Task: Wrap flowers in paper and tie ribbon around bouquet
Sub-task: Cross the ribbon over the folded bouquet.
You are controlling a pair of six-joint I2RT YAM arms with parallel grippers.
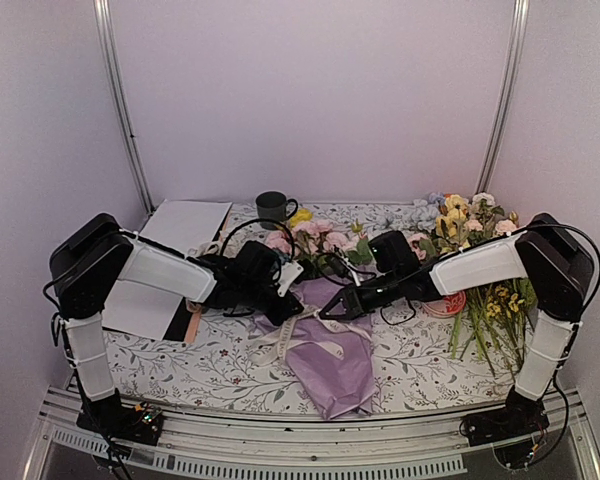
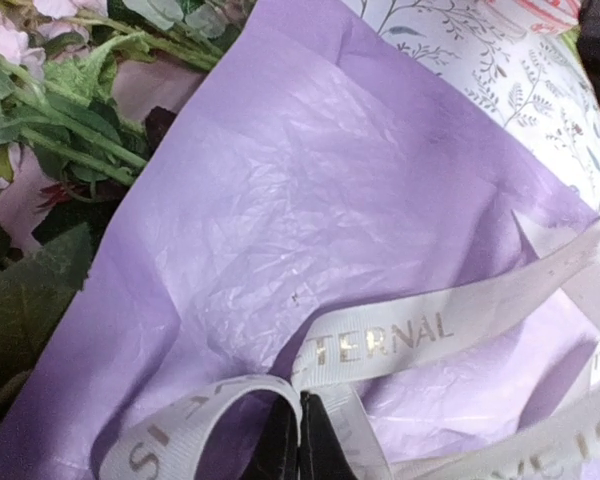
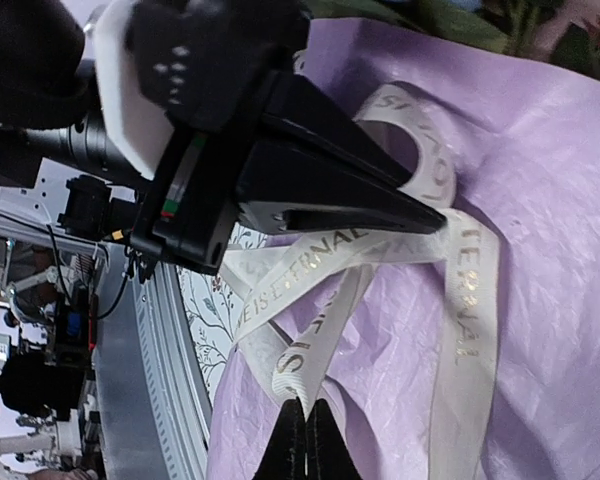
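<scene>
The bouquet [image 1: 332, 362] lies on the table as a cone of lilac paper [image 2: 310, 180], narrow end toward the front edge. Pink flowers [image 1: 315, 238] with green stems [image 2: 70, 110] show at its far, wide end. A cream-white ribbon [image 2: 380, 345] with gold lettering lies looped over the paper's middle. My left gripper [image 2: 300, 440] is shut on a fold of this ribbon. My right gripper [image 3: 305, 435] is shut on another strand of the ribbon [image 3: 325, 330]. The two grippers, left [image 1: 296, 310] and right [image 1: 330, 314], nearly meet above the cone.
A dark mug [image 1: 273, 207] stands at the back. A flat white sheet [image 1: 180, 228] lies at the left under my left arm. Loose long-stemmed yellow and pink flowers [image 1: 485, 260] are piled at the right, beside a coiled ribbon bundle [image 1: 446, 304]. The metal rail [image 1: 300, 445] marks the front edge.
</scene>
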